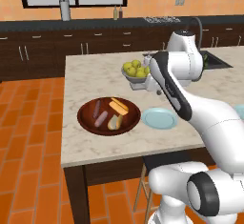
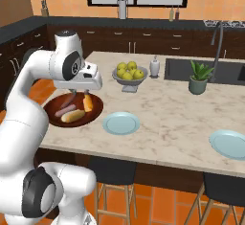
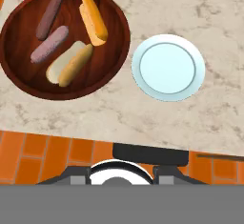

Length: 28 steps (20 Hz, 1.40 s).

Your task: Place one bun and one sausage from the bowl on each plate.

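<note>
At upper left of the hand view, the wide reddish-brown wooden bowl point(image 3: 19, 70) holds two buns and two sausages beside a pale blue plate point(image 3: 168, 67); the end effector's state cannot be told, so descend centred over one bun.

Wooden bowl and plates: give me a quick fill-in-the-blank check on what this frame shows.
1. The wooden bowl holds two buns and ____ sausages.
2. The near plate beside the bowl is ____ of food.
3. The grey footed bowl holds yellow-green ____.
4. On the counter stand ____ light blue plates, counting the far plate.

Missing words: two; empty; fruit; two
</note>
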{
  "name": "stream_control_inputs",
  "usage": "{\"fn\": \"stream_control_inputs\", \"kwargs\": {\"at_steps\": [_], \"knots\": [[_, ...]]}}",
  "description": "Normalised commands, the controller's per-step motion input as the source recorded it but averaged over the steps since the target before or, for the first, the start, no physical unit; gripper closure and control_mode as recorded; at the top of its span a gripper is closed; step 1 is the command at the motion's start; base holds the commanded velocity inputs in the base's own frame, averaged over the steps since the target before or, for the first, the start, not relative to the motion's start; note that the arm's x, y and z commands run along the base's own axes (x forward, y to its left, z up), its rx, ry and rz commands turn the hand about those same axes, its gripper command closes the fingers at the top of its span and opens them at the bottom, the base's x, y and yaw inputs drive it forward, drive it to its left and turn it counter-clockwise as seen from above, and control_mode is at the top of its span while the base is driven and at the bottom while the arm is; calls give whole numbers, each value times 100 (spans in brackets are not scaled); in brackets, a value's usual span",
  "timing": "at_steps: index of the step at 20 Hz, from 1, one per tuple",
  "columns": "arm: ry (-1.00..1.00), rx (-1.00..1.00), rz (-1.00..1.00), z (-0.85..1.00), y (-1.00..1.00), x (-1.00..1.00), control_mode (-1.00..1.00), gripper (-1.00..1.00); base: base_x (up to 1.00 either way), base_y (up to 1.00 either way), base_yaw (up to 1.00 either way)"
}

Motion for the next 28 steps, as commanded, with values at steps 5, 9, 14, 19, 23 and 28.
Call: {"fn": "stream_control_inputs", "kwargs": {"at_steps": [5, 9, 14, 19, 23, 28], "knots": [[8, -3, 2, -24, 69, 53, -100, -100, 0, 0, 0], [40, -2, -4, -64, 90, 35, -100, -100, 0, 0, 0], [28, 0, -1, -59, 39, 6, -100, -100, 0, 0, 0], [6, 8, 0, -43, 2, 2, -100, -100, 0, 0, 0], [0, 1, 0, -45, 0, 18, -100, -100, 0, 0, 0], [0, 0, 0, -23, 2, 42, -100, -100, 0, 0, 0]]}}
